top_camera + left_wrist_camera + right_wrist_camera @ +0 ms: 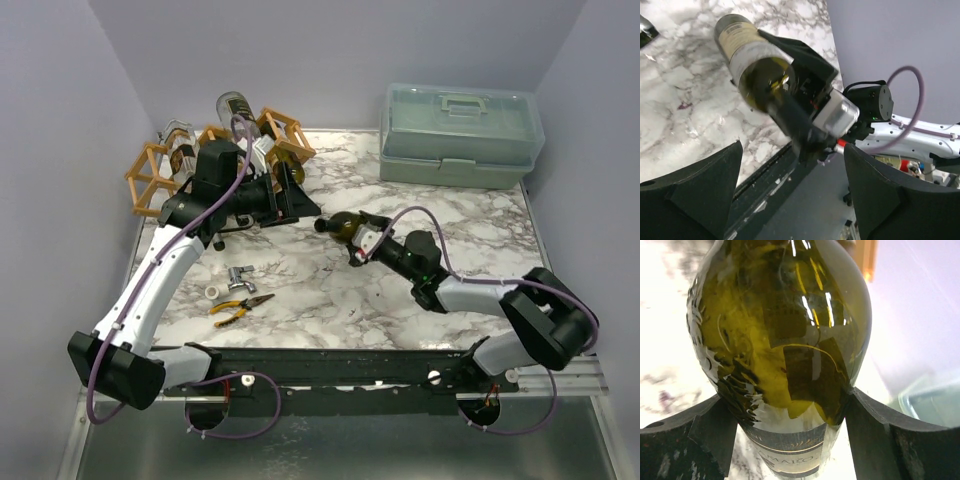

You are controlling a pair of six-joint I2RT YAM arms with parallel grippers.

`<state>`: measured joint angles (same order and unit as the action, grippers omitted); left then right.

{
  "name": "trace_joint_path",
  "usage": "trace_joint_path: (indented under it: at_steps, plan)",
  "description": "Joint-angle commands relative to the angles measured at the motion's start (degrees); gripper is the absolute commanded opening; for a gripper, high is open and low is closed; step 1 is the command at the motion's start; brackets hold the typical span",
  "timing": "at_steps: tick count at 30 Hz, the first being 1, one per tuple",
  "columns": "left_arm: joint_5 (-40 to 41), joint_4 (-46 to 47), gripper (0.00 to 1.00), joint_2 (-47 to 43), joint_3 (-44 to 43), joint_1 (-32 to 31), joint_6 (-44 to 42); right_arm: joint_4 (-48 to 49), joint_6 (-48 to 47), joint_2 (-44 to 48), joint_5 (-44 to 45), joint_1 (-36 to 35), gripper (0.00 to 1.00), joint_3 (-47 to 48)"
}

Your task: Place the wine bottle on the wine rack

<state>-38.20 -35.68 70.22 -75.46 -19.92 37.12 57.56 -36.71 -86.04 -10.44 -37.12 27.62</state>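
Right claw (787, 399) grips the dark-green glass wine bottle (343, 225) between both fingers, just right of the light-brown wooden lattice wine rack (150, 178). Left claw (792, 148) gapes wide and empty beside that rack.

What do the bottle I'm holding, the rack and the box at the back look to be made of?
Dark green wine bottle: glass, glossy; it is see-through, with sharp highlights.
Light-brown lattice wine rack: likely unfinished wood; thin, matte, square-cut sticks.
Pale green lidded toolbox: probably plastic; translucent walls and a moulded handle.
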Motion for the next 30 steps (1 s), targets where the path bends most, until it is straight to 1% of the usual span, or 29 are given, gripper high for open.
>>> trace_joint_path:
  at_steps: [1, 4, 6, 8, 9, 12, 14, 19, 20, 22, 23, 27, 30]
  plan:
    - [-4.6, 0.1, 0.83, 0.2, 1.6, -2.4, 1.1, -11.6, -16.3, 9.0, -5.6, -5.6, 0.01, -1.4]
    - [-3.7, -3.0, 0.83, -0.1, 1.3, -4.1, -1.1, -14.6, -19.0, 12.9, -4.5, -8.1, 0.01, -4.1]
    - [0.2, -7.8, 0.83, -0.1, 0.9, -5.8, -4.9, -15.6, -21.3, 14.9, -4.4, -9.6, 0.01, -5.5]
    - [6.6, -13.4, 0.82, 0.6, 0.5, -8.3, -9.1, -15.7, -24.2, 15.2, -3.4, -12.0, 0.01, -5.9]
    - [7.6, -15.0, 0.82, 0.8, 1.0, -9.5, -10.6, -15.5, -24.9, 14.8, -2.5, -12.9, 0.0, -5.9]
    - [8.6, -14.7, 0.81, -0.4, 5.6, -11.8, -10.2, -15.1, -26.1, 13.5, -1.5, -13.9, 0.01, -6.1]
    - [8.7, -14.2, 0.79, -1.1, 7.8, -13.9, -9.8, -15.3, -26.5, 13.1, -1.3, -14.5, 0.01, -6.0]
    - [9.4, -14.2, 0.75, -0.9, 10.7, -16.9, -9.7, -13.0, -26.7, 12.0, -2.8, -15.3, 0.01, -6.4]
    - [9.1, -14.4, 0.73, -0.6, 11.1, -17.4, -9.7, -13.0, -26.7, 11.7, -2.9, -15.3, 0.01, -6.3]
    - [8.7, -14.6, 0.62, 0.5, 11.6, -18.6, -10.1, -12.7, -26.8, 11.3, -2.7, -15.3, 0.01, -6.4]
    - [8.7, -14.6, 0.59, 1.1, 11.9, -19.3, -10.2, -12.7, -26.8, 11.2, -2.6, -15.3, 0.01, -6.4]
    - [6.6, -14.5, 0.59, 4.5, 12.2, -21.0, -11.3, -12.9, -27.0, 11.9, -2.6, -15.3, 0.0, -6.5]
    - [6.6, -14.7, 0.57, 6.2, 11.3, -21.6, -12.2, -13.6, -27.0, 12.9, -2.7, -15.3, 0.0, -6.5]
